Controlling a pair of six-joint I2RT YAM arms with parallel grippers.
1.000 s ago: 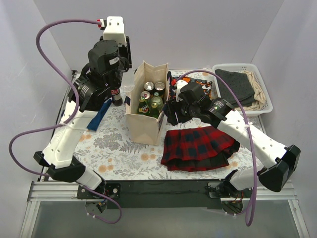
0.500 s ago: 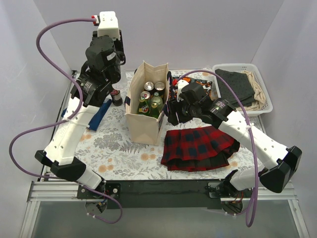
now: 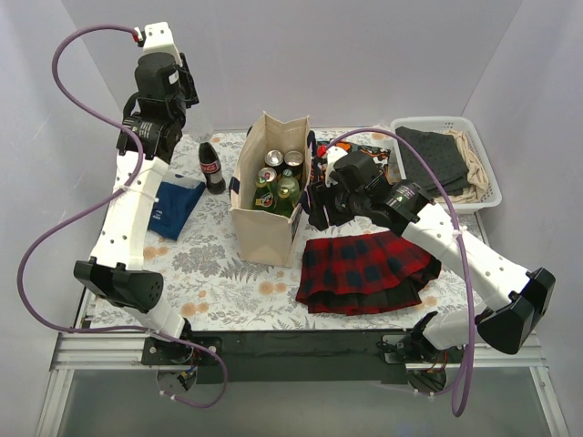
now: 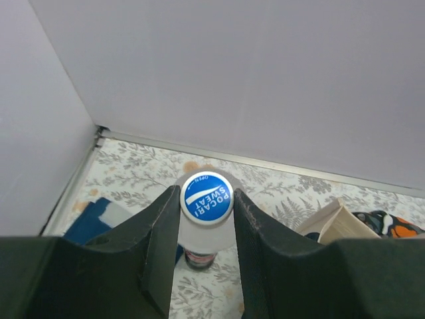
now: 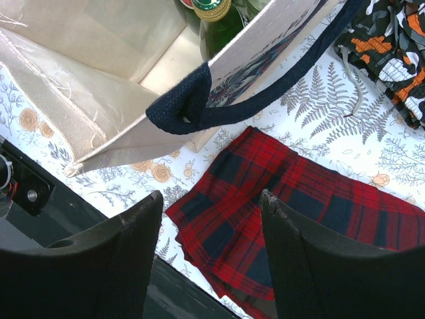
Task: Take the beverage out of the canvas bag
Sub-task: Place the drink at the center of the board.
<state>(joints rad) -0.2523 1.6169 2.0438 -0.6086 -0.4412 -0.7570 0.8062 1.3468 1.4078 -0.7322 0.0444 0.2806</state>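
Top of the canvas bag (image 3: 269, 196) is open, so I get a clear drop from above. Bottles and cans (image 3: 278, 177) fill its far half; the near half inside is free. Left of the bag a cola bottle (image 3: 211, 168) stands upright, a bare strip between them, and a flat blue cloth (image 3: 173, 205) lies further left. High, left and behind the bag, my left gripper (image 4: 206, 199) clamps a Pocari Sweat bottle (image 4: 206, 194). My right gripper (image 5: 211, 199), fingers spread, crowds the bag's right wall under its navy handle (image 5: 192, 100). A plaid skirt (image 3: 364, 269) lies flat near-right.
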